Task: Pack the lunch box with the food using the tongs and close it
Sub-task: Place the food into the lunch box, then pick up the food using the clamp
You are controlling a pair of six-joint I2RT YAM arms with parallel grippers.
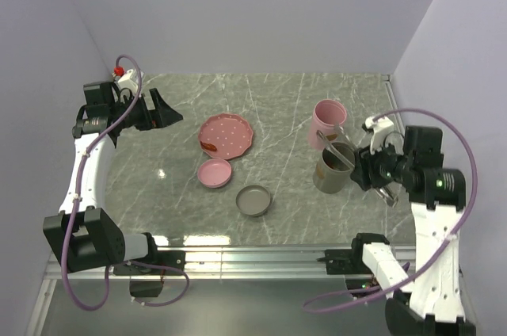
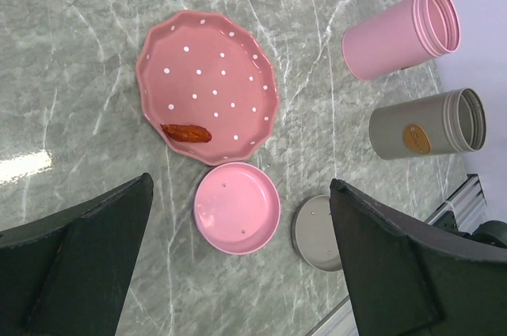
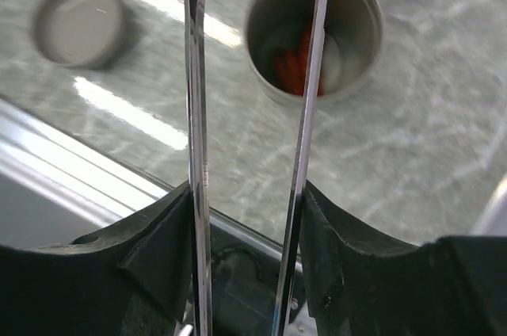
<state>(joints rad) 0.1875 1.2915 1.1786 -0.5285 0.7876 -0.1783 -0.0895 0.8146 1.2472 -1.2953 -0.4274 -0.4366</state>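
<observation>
Right gripper point(image 3: 252, 217): nearest the lens in the right wrist view; the tongs point(image 3: 253, 114) are pinched between its jaws, both silver arms running up from the pads and standing apart at the far end.
Left gripper point(image 2: 238, 273): jaws spread wide, nothing between them; held high over the left side of the table.
Step in hand: judged to be the drop of a sausage into the grey tub point(image 3: 314, 28); red pieces point(image 3: 299, 66) are seen at the tub's bottom, below the tong arms, short of the tips, and nothing is seen between the tips.
Next move: the tongs are likely to be carried across to the plate point(image 2: 207, 86), where one sausage point(image 2: 187, 132) is left; a low approach and a squeeze across its short side would be called for.
Pink tub point(image 2: 400, 32): upright just beyond the grey tub, open; its contents cannot be told.
Pink lid point(image 2: 238, 207): lying rim-up, just ahead of the left jaws, touching or nearly touching the plate's edge.
Grey lid point(image 1: 253, 200): rim-up beside the pink lid, well left of the right jaws.
Closing: not yet done; both lids are off.
</observation>
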